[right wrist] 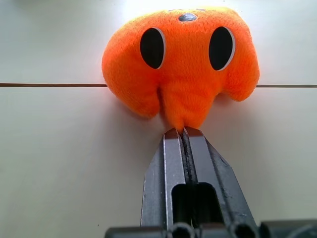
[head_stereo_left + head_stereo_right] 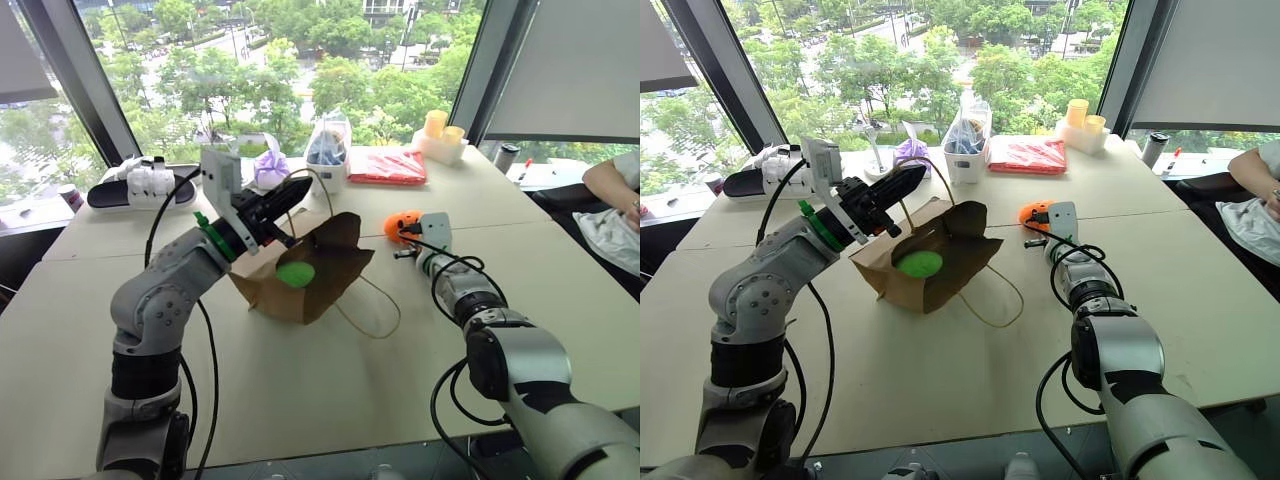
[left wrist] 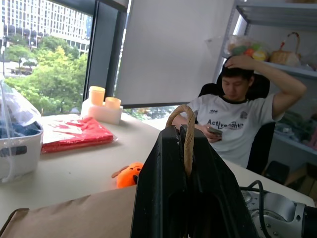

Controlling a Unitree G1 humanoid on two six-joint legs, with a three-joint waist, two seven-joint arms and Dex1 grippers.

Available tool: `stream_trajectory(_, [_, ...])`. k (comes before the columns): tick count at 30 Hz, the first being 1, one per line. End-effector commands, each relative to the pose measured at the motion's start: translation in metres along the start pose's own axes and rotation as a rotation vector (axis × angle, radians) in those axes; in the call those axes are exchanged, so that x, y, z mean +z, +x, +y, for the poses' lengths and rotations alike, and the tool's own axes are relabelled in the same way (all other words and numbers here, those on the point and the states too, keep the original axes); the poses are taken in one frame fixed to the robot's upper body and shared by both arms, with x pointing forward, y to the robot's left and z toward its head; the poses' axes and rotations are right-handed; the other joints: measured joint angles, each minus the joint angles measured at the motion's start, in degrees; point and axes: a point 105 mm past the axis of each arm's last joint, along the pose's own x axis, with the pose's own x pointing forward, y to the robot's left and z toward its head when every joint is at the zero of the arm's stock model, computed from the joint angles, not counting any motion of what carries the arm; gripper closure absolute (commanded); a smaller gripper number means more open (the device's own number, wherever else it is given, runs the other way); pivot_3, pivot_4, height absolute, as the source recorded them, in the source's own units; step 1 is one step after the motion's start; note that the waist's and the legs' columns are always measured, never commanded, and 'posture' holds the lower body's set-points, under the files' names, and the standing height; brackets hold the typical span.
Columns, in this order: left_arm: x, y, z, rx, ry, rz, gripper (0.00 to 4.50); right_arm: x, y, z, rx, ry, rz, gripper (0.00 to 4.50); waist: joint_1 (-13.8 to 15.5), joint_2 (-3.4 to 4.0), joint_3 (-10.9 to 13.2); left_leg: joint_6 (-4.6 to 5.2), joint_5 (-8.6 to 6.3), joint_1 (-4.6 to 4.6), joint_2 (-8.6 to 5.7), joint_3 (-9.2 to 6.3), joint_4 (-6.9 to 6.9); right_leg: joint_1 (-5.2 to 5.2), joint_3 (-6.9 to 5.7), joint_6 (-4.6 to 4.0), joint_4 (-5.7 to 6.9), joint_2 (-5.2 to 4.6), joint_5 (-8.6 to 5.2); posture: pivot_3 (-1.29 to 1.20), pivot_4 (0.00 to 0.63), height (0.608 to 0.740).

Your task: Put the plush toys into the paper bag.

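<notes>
The brown paper bag (image 2: 322, 288) stands open near the table's middle, and the green plush toy (image 2: 295, 273) lies inside it. My left gripper (image 2: 300, 190) is raised above the bag's mouth, shut on one cord handle (image 3: 188, 144), which loops up between its fingers. The orange plush toy (image 1: 181, 64) with dark oval marks lies on the table to the right of the bag. My right gripper (image 1: 184, 131) is low over the table in front of it, shut on the tip of the toy's lower middle lobe.
The bag's other cord handle (image 2: 378, 312) lies looped on the table. At the back stand a purple pouch (image 2: 270, 168), a white bin (image 2: 328, 158), a clear bag of red items (image 2: 388, 166) and yellow cups (image 2: 443, 135). A person (image 2: 615, 200) sits at the right.
</notes>
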Motion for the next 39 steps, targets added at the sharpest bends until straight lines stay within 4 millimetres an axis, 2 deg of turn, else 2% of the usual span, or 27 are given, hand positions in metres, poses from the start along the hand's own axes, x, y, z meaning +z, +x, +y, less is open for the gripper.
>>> stream_trajectory(1, [0.012, -0.001, -0.007, -0.022, 0.038, -0.037, 4.50, 0.020, 0.000, 0.000, 0.008, -0.016, -0.061, 4.47, 0.00, 0.00, 0.00, 0.00, 0.00, 0.00, 0.00, 0.00, 0.00, 0.00, 0.00, 0.00, 0.00, 0.00, 0.00, 0.00, 0.150, 0.740])
stream_trajectory(8, [0.007, -0.001, -0.007, -0.026, 0.027, -0.035, 4.50, 0.035, -0.005, 0.003, 0.115, -0.012, -0.140, 4.47, -0.02, 0.00, 0.00, 0.00, 0.00, 0.00, 0.00, 0.00, 0.00, 0.00, 0.00, 0.00, 0.00, 0.00, 0.00, 0.00, 0.150, 0.740])
stream_trajectory(10, [0.002, -0.003, -0.006, -0.023, 0.020, -0.026, 4.50, 0.040, -0.019, 0.007, 0.178, -0.020, -0.207, 4.47, 0.10, 0.01, -0.02, 0.00, 0.00, 0.00, 0.01, -0.03, -0.01, 0.00, -0.01, 0.00, 0.01, 0.01, 0.00, 0.00, 0.150, 0.740])
stream_trajectory(12, [-0.006, -0.003, -0.005, -0.030, 0.020, -0.003, 4.50, 0.039, -0.060, 0.015, 0.238, -0.011, -0.257, 4.47, 0.58, 0.05, -0.05, 0.00, 0.00, 0.00, 0.05, -0.12, -0.02, 0.00, -0.03, 0.00, 0.05, -0.02, 0.00, 0.00, 0.150, 0.740])
stream_trajectory(14, [-0.013, -0.003, -0.005, -0.048, 0.023, 0.022, 4.50, 0.032, -0.102, 0.023, 0.277, -0.006, -0.243, 4.47, 1.35, 0.07, -0.06, -0.01, -0.02, -0.21, 0.02, -0.40, 0.00, -0.11, -0.10, 0.01, 0.09, -0.02, -0.01, 0.00, 0.150, 0.740])
stream_trajectory(15, [-0.019, -0.002, -0.004, -0.058, 0.026, 0.041, 4.50, 0.026, -0.120, 0.025, 0.298, -0.056, -0.217, 4.47, 1.66, 0.11, -0.07, -0.04, -0.04, -0.30, 0.02, -0.38, 0.04, -0.21, -0.08, 0.01, 0.12, -0.01, -0.01, 0.00, 0.150, 0.740])
stream_trajectory(17, [-0.026, 0.000, 0.001, -0.069, 0.025, 0.061, 4.50, 0.021, -0.141, 0.026, 0.307, -0.140, -0.176, 4.47, 1.80, 0.16, -0.08, -0.05, -0.05, -0.60, -0.03, -0.29, 0.19, -0.45, -0.05, 0.01, 0.09, -0.03, -0.01, 0.00, 0.150, 0.740])
stream_trajectory(18, [-0.027, 0.002, 0.004, -0.071, 0.020, 0.062, 4.50, 0.025, -0.147, 0.024, 0.303, -0.160, -0.177, 4.47, 1.67, 0.17, -0.07, -0.05, -0.04, -0.61, -0.10, -0.15, 0.30, -0.44, -0.04, 0.00, 0.03, -0.01, 0.00, 0.00, 0.150, 0.740])
stream_trajectory(20, [-0.028, 0.007, 0.010, -0.083, 0.020, 0.068, 4.50, 0.037, -0.160, 0.018, 0.287, -0.151, -0.192, 3.93, 1.79, 0.14, -0.06, 0.10, -0.11, -0.44, -0.09, -0.01, 0.31, -0.29, 0.02, -0.10, 0.01, -0.01, 0.08, 0.00, 0.150, 0.740])
stream_trajectory(23, [-0.027, 0.015, 0.015, -0.109, 0.029, 0.073, 4.50, 0.048, -0.164, 0.011, 0.260, -0.147, -0.197, 2.59, 2.06, 0.10, -0.07, 0.22, -0.17, 0.17, 0.10, -0.01, 0.25, 0.38, -0.08, -0.15, -0.02, 0.29, 0.09, 0.00, 0.150, 0.740])
stream_trajectory(28, [-0.026, 0.024, 0.016, -0.145, 0.040, 0.069, 4.50, 0.068, -0.168, -0.002, 0.210, -0.167, -0.226, 0.03, 2.04, 0.10, -0.07, 0.20, -0.17, 0.11, 0.17, -0.03, 0.19, 0.25, -0.07, -0.17, -0.01, 0.36, 0.10, 0.00, 0.150, 0.740])
stream_trajectory(30, [-0.028, 0.027, 0.015, -0.151, 0.043, 0.064, 4.50, 0.065, -0.162, -0.007, 0.196, -0.151, -0.203, 0.03, 1.98, 0.10, -0.07, 0.00, -0.06, 0.07, 0.16, -0.06, 0.14, 0.13, -0.02, -0.16, -0.02, 0.31, 0.10, 0.00, 0.150, 0.740])
stream_trajectory(36, [-0.032, 0.030, 0.011, -0.142, 0.059, 0.049, 4.50, 0.020, -0.132, -0.010, 0.220, -0.086, -0.096, 0.03, 2.02, 0.09, -0.07, 0.02, -0.08, 0.06, 0.16, 0.02, 0.08, 0.14, -0.02, -0.16, -0.09, 0.31, 0.10, 0.00, 0.150, 0.740])
stream_trajectory(38, [-0.027, 0.027, 0.009, -0.146, 0.052, 0.035, 4.50, 0.005, -0.120, -0.013, 0.204, -0.071, -0.053, 0.03, 1.92, 0.09, -0.07, 0.03, -0.09, 0.06, 0.16, 0.02, 0.10, 0.14, 0.02, -0.16, -0.09, 0.31, 0.11, 0.00, 0.150, 0.740])
stream_trajectory(39, [-0.025, 0.026, 0.009, -0.141, 0.045, 0.030, 4.50, 0.000, -0.117, -0.012, 0.211, -0.047, -0.038, 0.26, 1.87, 0.10, -0.06, 0.04, -0.09, 0.06, 0.16, 0.02, 0.10, 0.14, 0.02, -0.16, -0.07, 0.32, 0.11, 0.00, 0.150, 0.740])
